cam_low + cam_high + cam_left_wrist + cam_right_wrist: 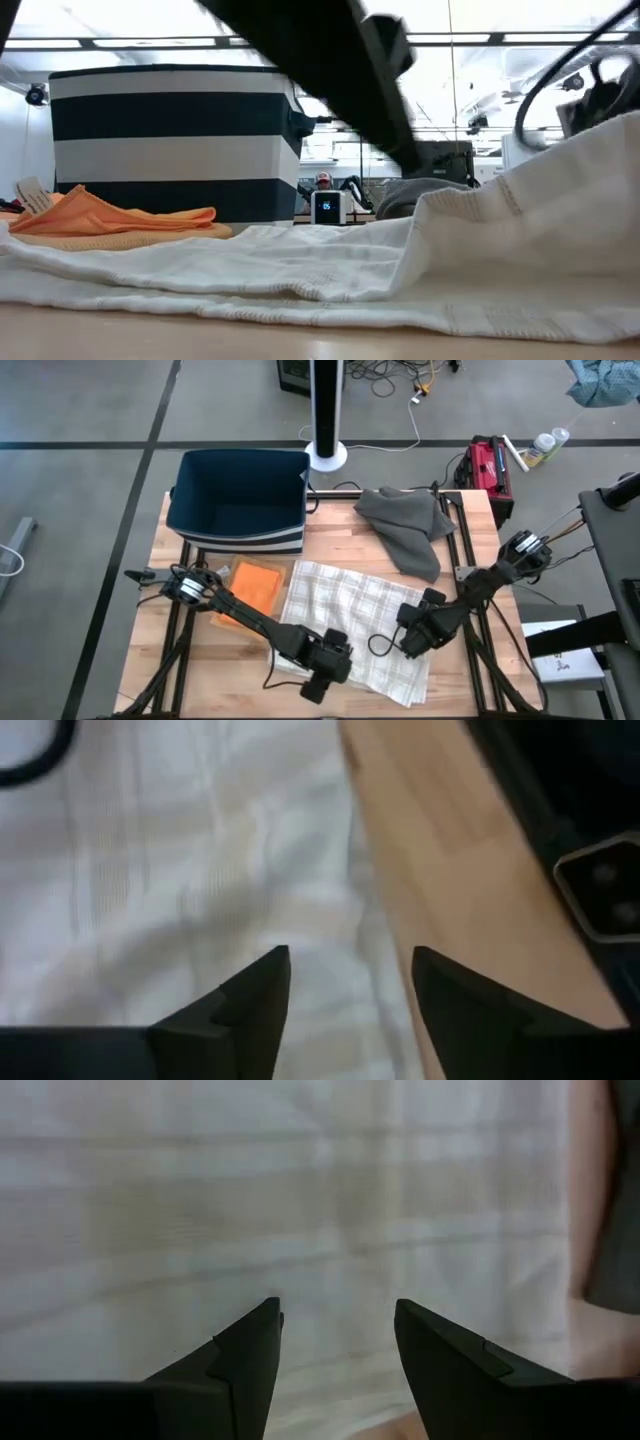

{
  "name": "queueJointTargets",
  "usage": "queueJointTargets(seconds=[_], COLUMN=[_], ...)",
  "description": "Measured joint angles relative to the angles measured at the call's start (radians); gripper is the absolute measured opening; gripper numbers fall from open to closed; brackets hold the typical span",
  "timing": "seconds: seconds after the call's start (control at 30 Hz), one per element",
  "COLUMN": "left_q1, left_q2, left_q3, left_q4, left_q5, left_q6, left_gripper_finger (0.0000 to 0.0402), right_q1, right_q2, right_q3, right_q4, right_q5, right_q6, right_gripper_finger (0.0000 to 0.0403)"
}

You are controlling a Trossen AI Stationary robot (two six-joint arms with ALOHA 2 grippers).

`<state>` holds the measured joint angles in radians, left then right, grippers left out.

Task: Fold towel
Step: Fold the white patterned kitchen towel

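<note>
While the white towel [350,620] lies spread across the middle of the wooden table [470,510], both arms reach in over its near half. The left gripper [350,982] is over the towel's near edge, where cloth meets bare wood, and the left wrist view shows its two dark fingers [255,995] apart with nothing between them. The right gripper [338,1335] is above the towel's right part; its fingers [250,1345] also stand apart, with flat white cloth showing through the gap, and no fold is pinched.

In the low view the towel [300,270] lies mostly flat, though its right side rises in a rumpled hump.

Behind the towel's left corner sits an orange cloth [255,588], folded flat on the wood, and behind that stands a dark blue bin [238,500] with a striped wall. A grey cloth [410,525] lies crumpled at the far right of the table, just beyond the towel's far edge. A red case [488,465] sits on the floor past the table's far right corner.
</note>
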<state>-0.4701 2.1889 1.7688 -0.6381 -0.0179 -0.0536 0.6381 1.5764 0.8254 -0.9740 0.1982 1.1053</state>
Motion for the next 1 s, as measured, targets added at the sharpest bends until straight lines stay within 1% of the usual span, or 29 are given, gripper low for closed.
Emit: queueJointTargets(seconds=[0.1, 0.2, 0.37, 0.53, 0.6, 0.7, 0.8, 0.9, 0.97, 1.0], left_q1=[0.000, 0.002, 0.018, 0.020, 0.018, 0.007, -0.011, -0.024, -0.026, -0.026], left_q2=[-0.011, -0.011, -0.024, -0.029, -0.044, -0.091, -0.168, -0.273, -0.349, -0.381], left_q3=[-0.056, -0.135, -0.255, -0.273, -0.274, -0.302, -0.385, -0.498, -0.572, -0.612], left_q4=[-0.017, 0.003, 0.149, 0.147, 0.072, -0.053, -0.138, -0.133, -0.069, -0.004], left_q5=[-0.008, -0.021, -0.025, -0.026, -0.026, -0.046, -0.082, -0.116, -0.152, -0.168], left_q6=[-0.049, -0.092, -0.117, -0.123, -0.131, -0.172, -0.230, -0.295, -0.341, -0.353], left_gripper_finger=[0.0214, 0.0213, 0.0197, 0.0174, 0.0165, 0.0154, 0.0144, 0.0138, 0.0135, 0.0135], right_q1=[-0.045, -0.089, -0.140, -0.136, -0.112, -0.077, -0.045, -0.027, -0.027, -0.029], right_q2=[-0.001, -0.001, -0.009, -0.016, -0.016, -0.017, -0.017, -0.017, -0.017, -0.017], right_q3=[-0.035, -0.042, -0.031, 0.005, 0.027, 0.046, 0.051, 0.047, 0.045, 0.045], right_q4=[-0.001, -0.048, -0.105, -0.126, -0.121, -0.117, -0.109, -0.065, -0.003, 0.024], right_q5=[-0.025, -0.030, -0.010, -0.007, -0.007, -0.011, -0.013, -0.015, -0.016, -0.016], right_q6=[-0.032, -0.067, -0.101, -0.103, -0.108, -0.103, -0.073, -0.073, -0.099, -0.117], right_gripper_finger=[0.0190, 0.0190, 0.0190, 0.0190, 0.0190, 0.0190, 0.0190, 0.0190, 0.0190, 0.0190])
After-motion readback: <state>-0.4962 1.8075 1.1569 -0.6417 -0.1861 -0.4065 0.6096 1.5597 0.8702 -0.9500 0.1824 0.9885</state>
